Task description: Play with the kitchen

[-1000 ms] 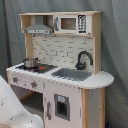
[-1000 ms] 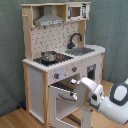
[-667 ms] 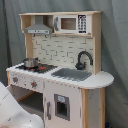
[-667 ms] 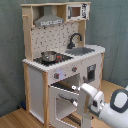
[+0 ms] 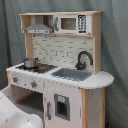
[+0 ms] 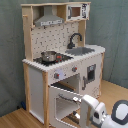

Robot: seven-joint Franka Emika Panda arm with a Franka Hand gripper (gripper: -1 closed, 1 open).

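Kitchen (image 6: 60, 60): oven door (image 6: 64, 102) hangs open.
Gripper (image 6: 96, 116): open, empty, we're near door.
Risk: arm clips door, strains hinge.

In the second exterior view the arm (image 6: 107, 112) now sits lower, beside the kitchen's (image 6: 60, 60) open oven door (image 6: 64, 101).

No legible text anywhere

We note kitchen (image 6: 62, 60) oven door (image 6: 65, 102) hanging open; pot (image 6: 49, 56) on stovetop, worktop's left end; white arm (image 6: 107, 112) beside door.
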